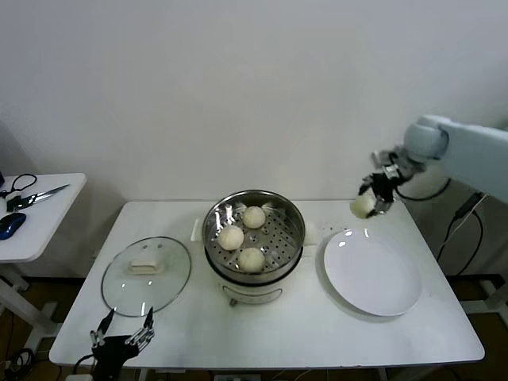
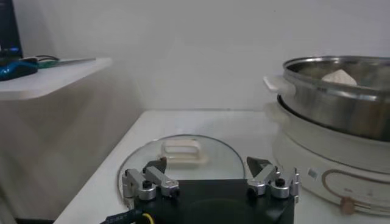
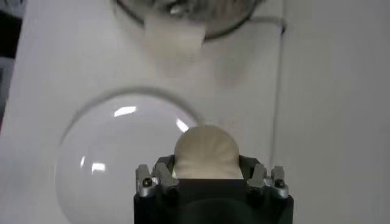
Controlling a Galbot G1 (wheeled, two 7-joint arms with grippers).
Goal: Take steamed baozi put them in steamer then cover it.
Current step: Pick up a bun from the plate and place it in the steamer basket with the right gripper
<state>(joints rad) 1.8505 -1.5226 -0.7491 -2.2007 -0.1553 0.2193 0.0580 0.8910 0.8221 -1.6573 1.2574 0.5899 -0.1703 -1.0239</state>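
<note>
The steel steamer (image 1: 254, 208) on its cream pot base stands mid-table with three baozi inside: one at the back (image 1: 254, 217), one at the left (image 1: 231, 236), one at the front (image 1: 252, 259). My right gripper (image 1: 373, 198) is shut on the fourth baozi (image 1: 363, 206), held in the air above the far edge of the white plate (image 1: 371, 274); it shows between the jaws in the right wrist view (image 3: 206, 152). The glass cover (image 1: 147, 275) lies flat on the table left of the steamer. My left gripper (image 1: 123, 333) is open and empty at the table's front left, just before the cover (image 2: 183, 159).
A side table (image 1: 32, 218) at the left holds scissors (image 1: 28, 194) and a blue mouse (image 1: 11, 225). A cable runs behind the right arm. In the left wrist view the steamer (image 2: 341, 91) rises close beside the cover.
</note>
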